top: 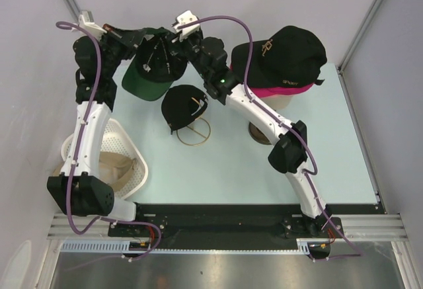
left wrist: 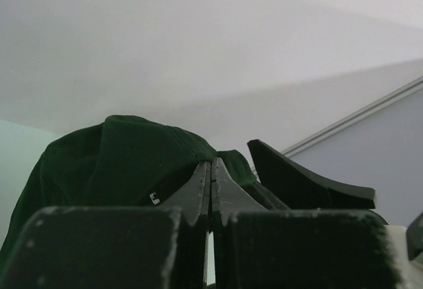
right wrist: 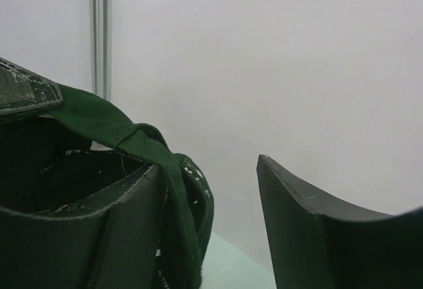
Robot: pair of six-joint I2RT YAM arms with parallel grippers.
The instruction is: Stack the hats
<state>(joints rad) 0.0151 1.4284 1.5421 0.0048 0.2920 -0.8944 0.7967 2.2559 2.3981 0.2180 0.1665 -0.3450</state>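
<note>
A dark green hat [top: 142, 85] hangs above the table's far left, its inside facing up. My left gripper [top: 134, 38] is shut on its edge; in the left wrist view the fingertips [left wrist: 211, 167] press together against the green fabric [left wrist: 119, 157]. My right gripper [top: 166, 43] is at the hat's back, open. In the right wrist view the green back strap [right wrist: 142, 147] drapes over one finger and the other finger [right wrist: 297, 229] stands apart. A black hat with a gold logo [top: 284, 54] tops a magenta hat [top: 285, 92]. A second black hat [top: 184, 106] sits mid-table.
A white mesh basket [top: 135, 145] stands at the near left with tan fabric [top: 112, 168] in it. A gold wire ring [top: 198, 135] shows under the mid-table black hat. A beige mannequin base [top: 259, 132] stands below the stacked hats. Grey walls close in at the back and sides.
</note>
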